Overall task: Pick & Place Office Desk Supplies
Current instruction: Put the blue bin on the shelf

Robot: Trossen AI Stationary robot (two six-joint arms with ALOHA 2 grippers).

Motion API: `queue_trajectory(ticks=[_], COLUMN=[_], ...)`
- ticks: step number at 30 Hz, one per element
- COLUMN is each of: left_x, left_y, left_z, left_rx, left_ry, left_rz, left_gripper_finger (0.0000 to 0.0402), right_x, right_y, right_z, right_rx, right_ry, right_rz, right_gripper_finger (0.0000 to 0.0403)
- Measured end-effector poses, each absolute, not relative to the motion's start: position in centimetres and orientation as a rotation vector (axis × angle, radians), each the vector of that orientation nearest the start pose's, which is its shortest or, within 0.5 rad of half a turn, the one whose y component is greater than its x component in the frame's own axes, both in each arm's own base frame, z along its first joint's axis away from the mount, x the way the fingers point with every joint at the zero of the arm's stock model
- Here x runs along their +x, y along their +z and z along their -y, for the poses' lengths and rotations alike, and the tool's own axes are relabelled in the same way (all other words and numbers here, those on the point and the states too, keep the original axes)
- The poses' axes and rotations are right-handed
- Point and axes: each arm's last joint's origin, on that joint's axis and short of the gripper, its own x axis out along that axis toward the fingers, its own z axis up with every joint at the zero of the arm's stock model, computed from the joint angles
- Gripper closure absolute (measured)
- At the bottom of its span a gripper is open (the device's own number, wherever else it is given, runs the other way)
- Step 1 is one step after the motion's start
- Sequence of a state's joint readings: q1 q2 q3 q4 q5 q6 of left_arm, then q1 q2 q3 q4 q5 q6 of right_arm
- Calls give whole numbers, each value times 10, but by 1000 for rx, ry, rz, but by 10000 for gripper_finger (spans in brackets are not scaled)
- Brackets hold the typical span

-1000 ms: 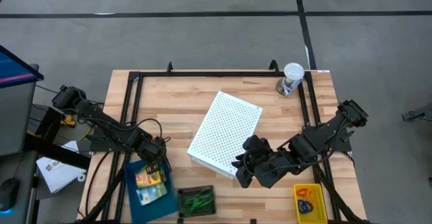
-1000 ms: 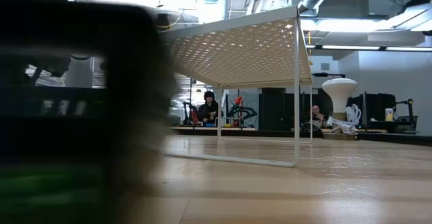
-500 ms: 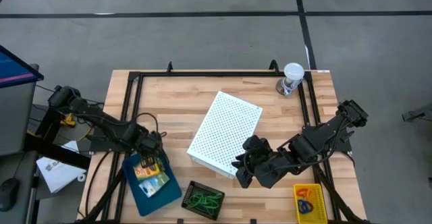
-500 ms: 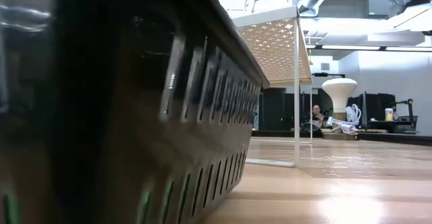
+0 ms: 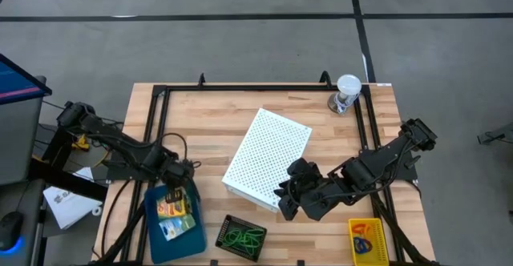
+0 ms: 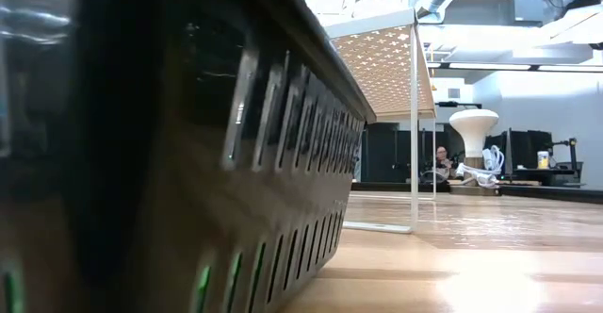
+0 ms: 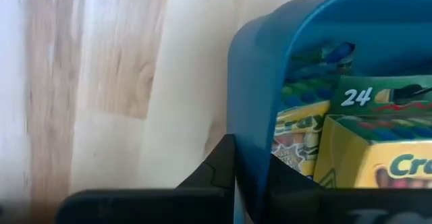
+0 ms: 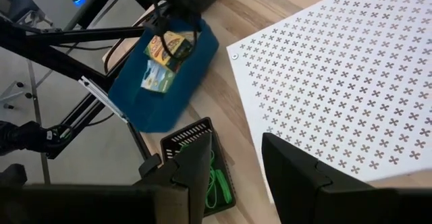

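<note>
My left gripper [image 5: 183,178] is shut on the far rim of a blue bin [image 5: 170,222] at the table's near left. Inside the bin lie yellow-orange crayon boxes [image 7: 378,163] and a small green card box [image 8: 156,75]. A black mesh basket [image 5: 243,238] holding green rubber-band loops [image 8: 219,180] rests on the table's near edge. A yellow bin holding orange and blue items stands at the near right corner. My right gripper [image 5: 287,206] is open beside the near corner of the white perforated box [image 5: 268,158]; I cannot tell whether it touches it. My left gripper [image 7: 250,166] pinches the blue bin's wall at its far rim [image 7: 243,116], one finger [image 7: 216,173] outside and the other inside the bin. In the high view the fingers come from the far side. The bin's bottom rests on the table.
A clear cup with a white lid [image 5: 346,94] stands at the far right corner. A black frame [image 5: 240,90] runs round the table. The black basket [image 6: 236,162] fills most of the low view, with the white box [image 6: 386,58] behind it. Bare wood lies far left.
The blue bin's near end swung toward the table's right, then back. It knocked the black basket, which slid right along the near edge and turned. My left gripper, still holding the rim, shifted slightly toward the far left.
</note>
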State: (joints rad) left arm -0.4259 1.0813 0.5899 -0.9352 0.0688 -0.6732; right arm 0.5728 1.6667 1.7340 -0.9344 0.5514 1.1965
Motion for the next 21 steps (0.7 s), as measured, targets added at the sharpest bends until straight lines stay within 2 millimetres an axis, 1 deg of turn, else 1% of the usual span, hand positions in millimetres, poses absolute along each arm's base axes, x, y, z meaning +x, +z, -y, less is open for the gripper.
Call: queue_trajectory(ticks=[7,18,21], left_x=[147,157,160], left_y=[191,223,235], left_z=[64,51,48], left_rx=[-323,-343,-361], left_ry=[18,-84,-108], left_rz=[-1461,-1459,-1455], left_gripper_finger=[401,401,401], right_x=[298,299,299], right_y=[372,372,373], right_z=[-175,-175,-175], right_rx=[680,683,685], right_ry=[-400,-398,-397], right_rz=[-625,-622,-620], right_gripper_finger=[273,273,273])
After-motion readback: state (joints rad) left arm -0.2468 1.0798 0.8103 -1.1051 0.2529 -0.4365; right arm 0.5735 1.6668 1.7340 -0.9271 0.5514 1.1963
